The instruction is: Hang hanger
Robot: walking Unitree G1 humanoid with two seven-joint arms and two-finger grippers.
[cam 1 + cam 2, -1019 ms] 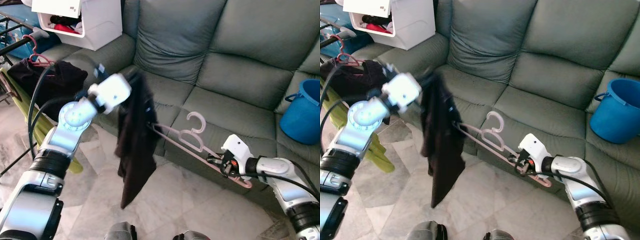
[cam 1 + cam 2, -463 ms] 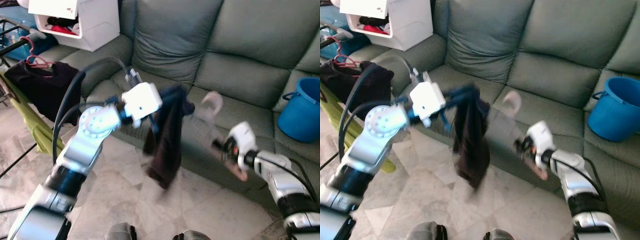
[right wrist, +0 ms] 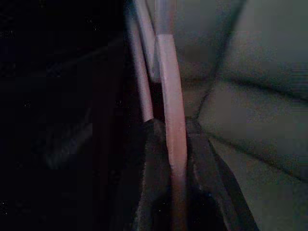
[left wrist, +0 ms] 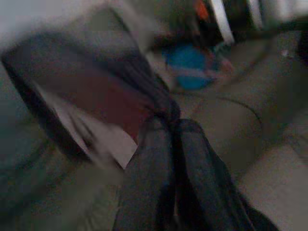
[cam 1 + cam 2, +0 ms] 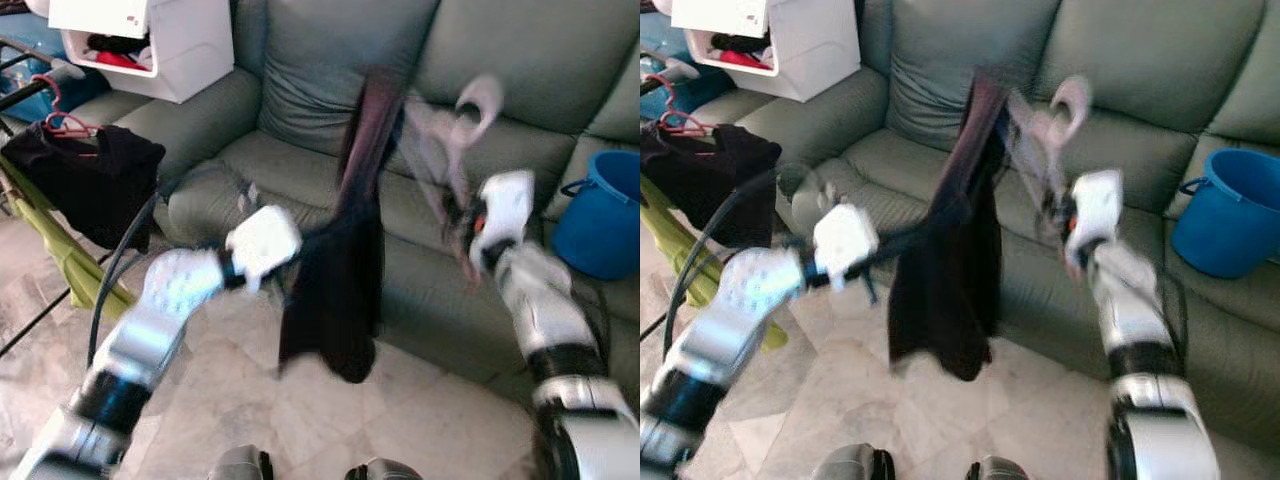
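- Two arms raised before grey-green leather sofa [image 5: 520, 40], plump and seamed, chosen as landmark; both eye views smeared by motion.
- Hanging in mid-air before sofa's middle seat: dark garment [image 5: 345, 270], soft and limp, bunched narrow at top, widening to a ragged hem near pale marble floor [image 5: 250, 420].
- Off sofa's left arm: drying rack [image 5: 45, 180] of thin dark rails bearing another dark garment on a red hanger, yellow-green cloth below.
- On sofa's right-hand seat: blue plastic bucket [image 5: 600, 225], round and smooth.
- Held high before sofa's backrest: pink hanger [image 5: 445, 140], slim rigid plastic, long axis tilted steeply, hook [image 5: 478, 98] uppermost, upper arm reaching into garment's top.
- Right gripper [image 5: 462, 225] clamped on hanger's lower end, pink bar pinched between black fingers [image 3: 159, 159] in wrist view.
- Left gripper [image 4: 175, 144] low before sofa's front, fingers pinched tight on garment's cloth.
- Judged crucial: rack far left of hanger, hook pointing up and away from rail, right arm controlling it.
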